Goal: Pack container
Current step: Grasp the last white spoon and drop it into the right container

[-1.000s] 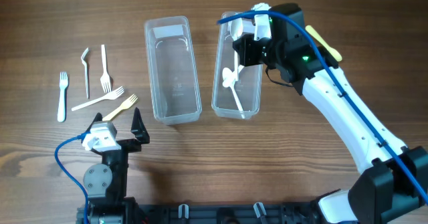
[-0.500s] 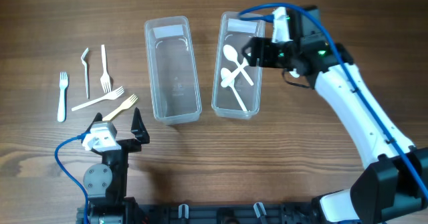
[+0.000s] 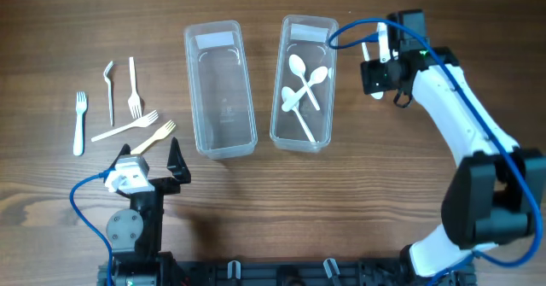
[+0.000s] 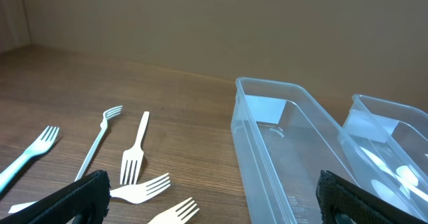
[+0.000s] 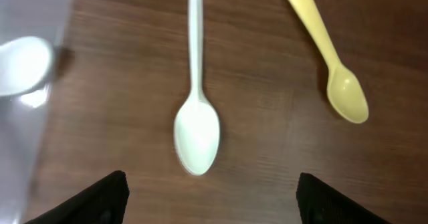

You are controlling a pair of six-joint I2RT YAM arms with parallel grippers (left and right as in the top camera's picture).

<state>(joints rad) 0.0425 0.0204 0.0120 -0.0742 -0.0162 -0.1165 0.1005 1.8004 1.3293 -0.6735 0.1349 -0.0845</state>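
The right gripper (image 5: pixel 210 190) hangs released and empty over the bare table (image 5: pixel 267 157), its two fingers spread wide at the lower corners of the wrist view; directly between them lies a white spoon (image 5: pixel 196 127), bowl toward the camera's near edge and handle running straight away, with a yellow spoon (image 5: pixel 328 57) just beside it, apart and slanted; the right-hand container (image 3: pixel 303 137) sits to the gripper's side and already holds three spoons (image 3: pixel 300 94) lying crossed, while the left-hand container (image 3: pixel 220 90) is empty and the forks (image 3: pixel 134 88) lie loose on the wood beyond it; the left gripper (image 4: pixel 214 197) rests open near the front of the table, facing the forks and holding nothing; the step in hand looks to be picking up the white spoon, and the approach is already well set, since the jaws stand across the handle's line; to do it well, I would come down over the neck or lower handle and not the rounded bowl, which would likely slip; keep the descent straight so the far finger does not nudge the yellow spoon; let the fingertips meet the wood gently, as the spoon lies flat and thin; then lift clear of the container's rim before moving over.
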